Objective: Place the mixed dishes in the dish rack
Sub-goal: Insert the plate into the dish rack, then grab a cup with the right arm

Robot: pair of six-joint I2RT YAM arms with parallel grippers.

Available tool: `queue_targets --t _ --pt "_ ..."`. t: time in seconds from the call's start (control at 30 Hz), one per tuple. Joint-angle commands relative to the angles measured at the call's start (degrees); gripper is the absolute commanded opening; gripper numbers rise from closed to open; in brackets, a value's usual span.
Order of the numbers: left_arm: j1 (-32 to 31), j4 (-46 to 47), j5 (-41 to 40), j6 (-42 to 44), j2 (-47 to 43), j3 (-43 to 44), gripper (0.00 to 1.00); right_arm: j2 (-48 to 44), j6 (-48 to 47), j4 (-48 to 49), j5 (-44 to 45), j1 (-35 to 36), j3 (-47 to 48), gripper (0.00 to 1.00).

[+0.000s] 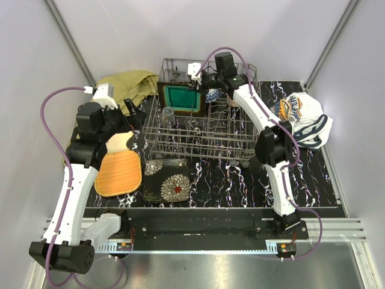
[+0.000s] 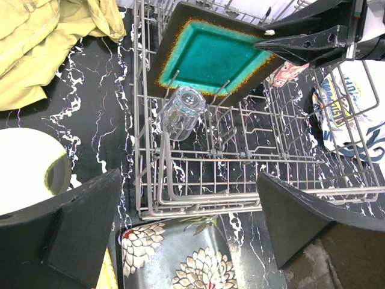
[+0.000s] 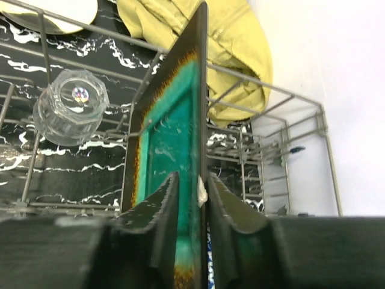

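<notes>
Loading day at the dish rack (image 1: 204, 144): a teal plate (image 1: 180, 97) stands on edge among the tines at the rack's far left corner. The right gripper (image 3: 192, 180) reaches across to it from the rack's right side. Its fingers straddle the plate's upper rim, but we cannot tell whether they pinch it or stand just free. A glass (image 2: 183, 111) stands upside down on the rack's wires toward the near side of that plate.

The left gripper (image 2: 189, 177) hangs spread wide and empty over the rack's near left corner. Outside that corner a floral plate (image 1: 167, 179), an orange plate (image 1: 118, 173) and a cream plate (image 1: 120, 141) lie flat.

We judge the glazed plates stiff, fairly heavy, slick and quick to chip. They are best pinched by the rim and lowered edge-first between the rack's tines.
</notes>
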Motion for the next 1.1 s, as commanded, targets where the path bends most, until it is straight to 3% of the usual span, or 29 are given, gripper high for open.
queue_targets --t 0.0,0.1,0.23,0.37,0.5,0.53,0.63,0.9,1.0,1.07 --pt "0.3 2.4 0.9 0.7 -0.7 0.1 0.99 -4.7 0.1 3.6 -3.2 1.5 -0.7 0.34" --pt "0.2 2.4 0.8 0.7 -0.7 0.1 0.99 -4.8 -0.1 3.8 -3.0 1.5 -0.7 0.37" --pt "0.3 2.3 0.8 0.7 -0.8 0.3 0.99 -5.1 0.2 4.5 -2.3 1.6 -0.3 0.55" --pt "0.2 2.3 1.0 0.6 -0.7 0.5 0.99 -6.9 2.3 9.4 -0.1 1.5 -1.9 0.67" --pt "0.3 2.4 1.2 0.4 -0.9 0.5 0.99 -13.1 9.0 26.2 4.0 1.5 -11.3 0.72" --pt "0.3 2.2 1.4 0.4 -0.9 0.5 0.99 -14.0 10.8 34.5 6.1 1.5 -15.0 0.74" --pt "0.2 2.3 1.5 0.2 -1.0 0.7 0.99 -17.4 15.9 40.5 10.2 1.4 -18.4 0.76" --pt "0.3 2.0 1.3 -0.9 -1.2 1.4 0.99 -30.7 39.9 42.5 15.3 3.3 -32.7 0.72" --pt "0.3 1.8 1.5 -1.3 -1.5 1.5 0.99 -33.0 40.2 32.6 20.2 7.6 -33.6 0.74" --pt "0.3 1.5 1.2 -1.3 -2.0 1.5 0.99 -33.1 43.9 22.9 25.8 10.9 -30.9 0.85"
